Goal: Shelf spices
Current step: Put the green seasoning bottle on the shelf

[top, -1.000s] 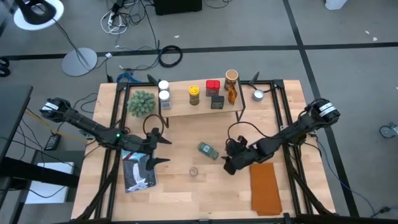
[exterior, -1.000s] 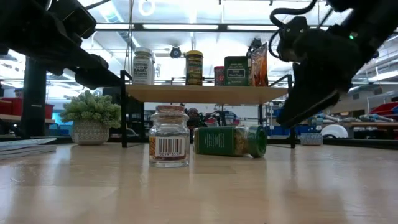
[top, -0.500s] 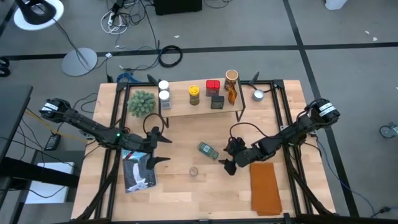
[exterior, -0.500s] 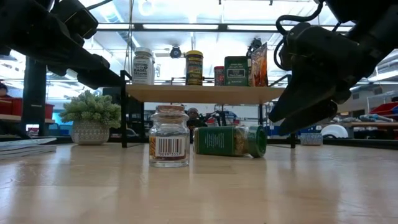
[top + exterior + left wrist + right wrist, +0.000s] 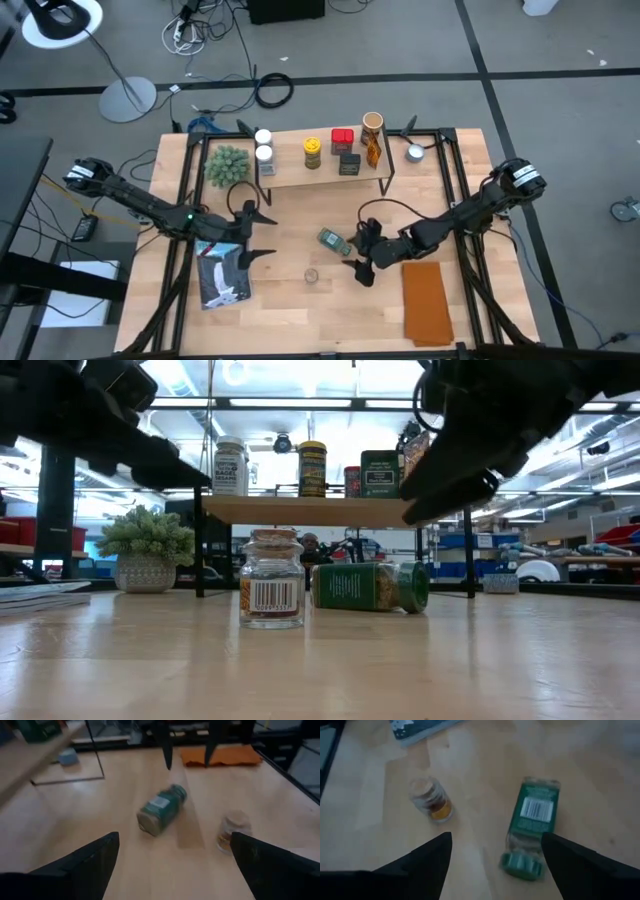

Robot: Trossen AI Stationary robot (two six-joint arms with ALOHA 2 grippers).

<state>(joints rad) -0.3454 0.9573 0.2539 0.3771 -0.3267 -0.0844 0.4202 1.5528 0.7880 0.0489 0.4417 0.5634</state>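
Right gripper (image 5: 357, 262) spread wide, hanging just right of the green-lidded spice jar with the green label (image 5: 333, 241), tipped on its side mid-table, near side of the low wood-plank shelf with black wire legs (image 5: 325, 172). Probably best to drop lower, straddle the body crosswise, not the lid. Small cork-topped clear glass jar (image 5: 311, 275) upright close by, so easy on the sweep. Left gripper (image 5: 259, 235) also wide, waiting left.

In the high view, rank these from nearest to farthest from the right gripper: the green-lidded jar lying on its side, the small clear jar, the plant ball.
From the right gripper:
1. Green-lidded jar, lying on the table just beside the open fingers.
2. Small clear jar, upright, toward the table's front edge.
3. Plant ball, far off by the shelf's left end.
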